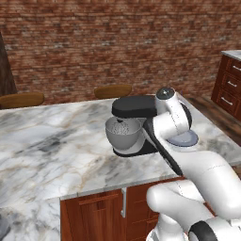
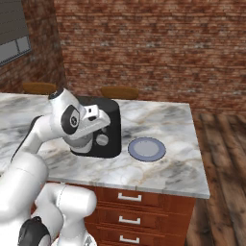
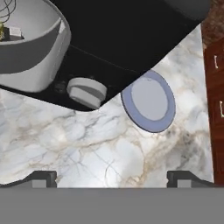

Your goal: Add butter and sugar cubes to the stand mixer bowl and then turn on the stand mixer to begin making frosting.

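The white robot arm's 2-finger gripper [image 3: 112, 177] is hovering above the white-and-grey marbled surface [image 1: 52, 141] with its jaws spread wide and holding nothing, facing the round grey side knob [image 3: 86, 92] of the squat black stand mixer [image 2: 108, 127]. That placement suggests the switching-on step is in hand, since the knob sits on the mixer's side towards the round grey-blue plate [image 2: 147, 148], which is lying bare just beside the machine. The deep grey metal stand mixer bowl [image 1: 123, 132] is sitting under the mixer's rounded black head. The hand view is looking into the bowl's edge, where a small whitish bit, likely 1 of the sugar cubes [image 3: 15, 32], and a yellowish speck that may be the butter [image 3: 2, 33] are lying beside the whisk wires. The left base view is showing the bowl's far-left side but no contents clearly; the right base view is showing the knob and plate.
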You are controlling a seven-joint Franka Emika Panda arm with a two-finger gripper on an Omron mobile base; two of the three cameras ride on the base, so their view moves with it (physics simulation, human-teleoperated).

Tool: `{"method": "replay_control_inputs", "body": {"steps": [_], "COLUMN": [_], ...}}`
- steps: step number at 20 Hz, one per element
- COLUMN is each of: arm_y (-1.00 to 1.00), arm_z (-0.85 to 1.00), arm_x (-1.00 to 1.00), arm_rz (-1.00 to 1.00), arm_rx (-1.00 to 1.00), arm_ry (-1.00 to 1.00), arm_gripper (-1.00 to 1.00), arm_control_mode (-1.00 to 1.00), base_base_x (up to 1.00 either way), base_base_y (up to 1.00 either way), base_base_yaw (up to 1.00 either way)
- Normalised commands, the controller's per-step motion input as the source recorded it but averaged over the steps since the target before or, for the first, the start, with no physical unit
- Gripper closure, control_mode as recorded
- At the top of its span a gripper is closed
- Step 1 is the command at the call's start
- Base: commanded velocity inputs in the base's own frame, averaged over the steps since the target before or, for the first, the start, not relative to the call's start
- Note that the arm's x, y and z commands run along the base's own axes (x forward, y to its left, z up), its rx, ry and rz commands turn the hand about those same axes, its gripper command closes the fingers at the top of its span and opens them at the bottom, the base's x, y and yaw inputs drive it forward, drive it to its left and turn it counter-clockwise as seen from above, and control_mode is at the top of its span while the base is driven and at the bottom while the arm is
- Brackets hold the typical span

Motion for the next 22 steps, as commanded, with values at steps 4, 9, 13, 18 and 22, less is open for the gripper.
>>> {"method": "replay_control_inputs", "body": {"steps": [4,9,13,18,22], "arm_y": [-0.63,-0.56,-0.27,0.01,0.37], "arm_z": [-0.02,0.00,-0.08,-0.15,-0.19], "arm_x": [-0.45,-0.61,-0.76,-0.38,-0.02], "arm_rz": [0.16,0.35,0.49,0.45,0.28], "arm_rx": [0.11,0.19,0.15,0.10,0.04], "arm_ry": [-0.26,-0.27,-0.31,-0.45,-0.50], "arm_gripper": [-1.00,-1.00,-1.00,-1.00,-1.00], "arm_control_mode": [-1.00,-1.00,-1.00,-1.00,-1.00], "base_base_x": [0.00,0.00,0.00,0.00,0.00], "base_base_y": [0.00,0.00,0.00,0.00,0.00], "base_base_yaw": [0.00,0.00,0.00,0.00,0.00]}}
